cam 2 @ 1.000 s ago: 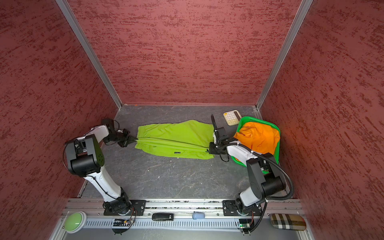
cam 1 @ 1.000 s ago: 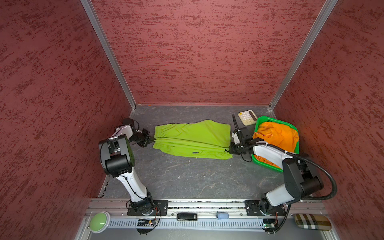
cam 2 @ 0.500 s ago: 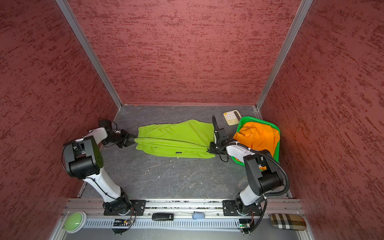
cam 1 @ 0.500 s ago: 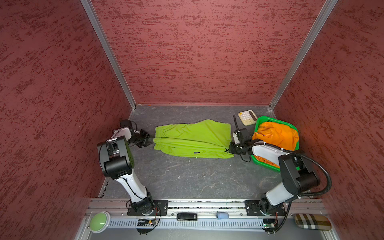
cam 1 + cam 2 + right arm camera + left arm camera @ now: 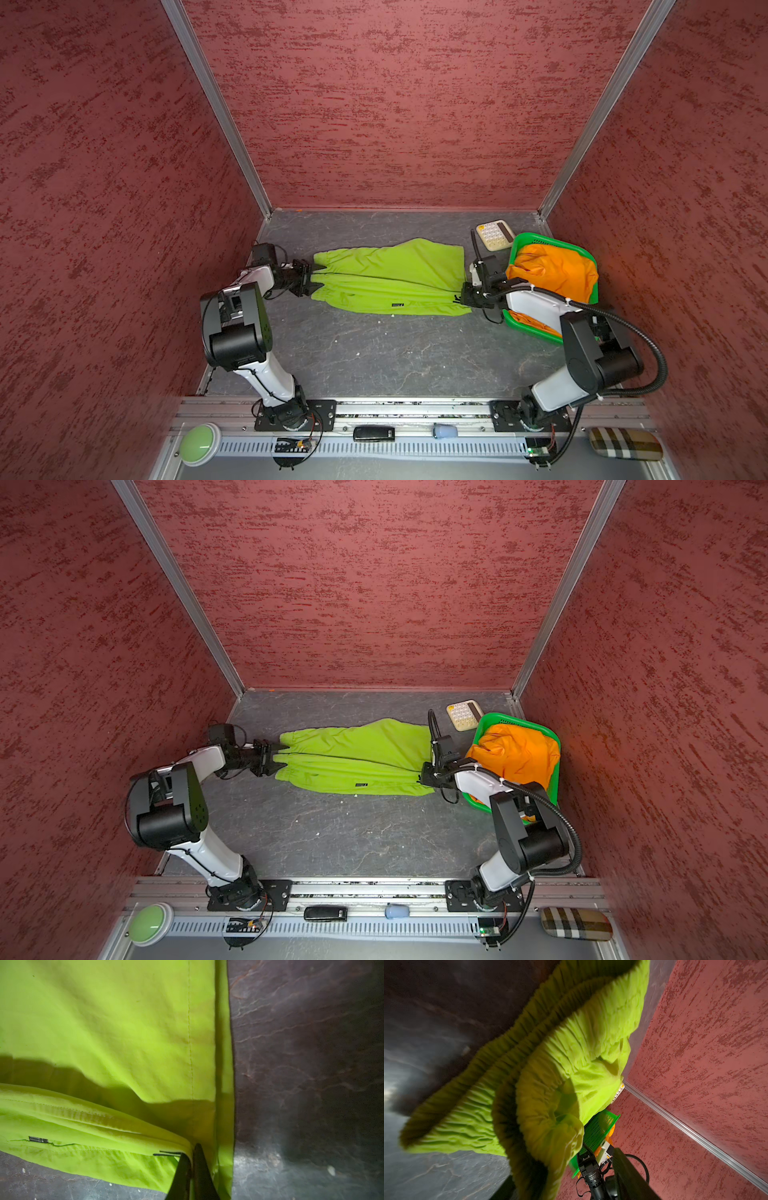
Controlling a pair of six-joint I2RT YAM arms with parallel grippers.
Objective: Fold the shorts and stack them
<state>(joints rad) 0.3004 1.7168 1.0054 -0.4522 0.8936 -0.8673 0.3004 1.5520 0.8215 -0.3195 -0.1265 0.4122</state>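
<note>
Since a second ago my left fingers [image 5: 309, 286] have parted. They were pinched onto the waistband end of the lime green fabric shorts [image 5: 390, 278], and now they stand spread, with their tips right at that gathered elastic edge. From both top views I cannot tell whether either tip touches the cloth [image 5: 353, 762]. The shorts themselves have barely shifted.

They lie flat across the back middle of the dark grey veined worktop [image 5: 374, 353]. The waistband points toward my left arm and the leg hems toward my right. One half is laid lengthwise over the other, and a small black label shows on the nearer half.

In the left wrist view the ruffled waistband [image 5: 571, 1053] fills the middle of the frame, bunched and loose. I cannot make out the left fingers there.

My right fingers [image 5: 460, 297] are clamped together on the hem corner at the near right end of the shorts. In the right wrist view the two dark fingers [image 5: 200, 1167] sit pressed side by side. A folded ridge of green fabric [image 5: 104, 1032] runs straight in between them, beside a black logo mark.

Just behind my right wrist stands the green perforated plastic basket [image 5: 540, 240], with the bright orange shorts [image 5: 552, 270] heaped inside. A cream calculator [image 5: 492, 235] lies at the back, beside the basket's far corner.
</note>
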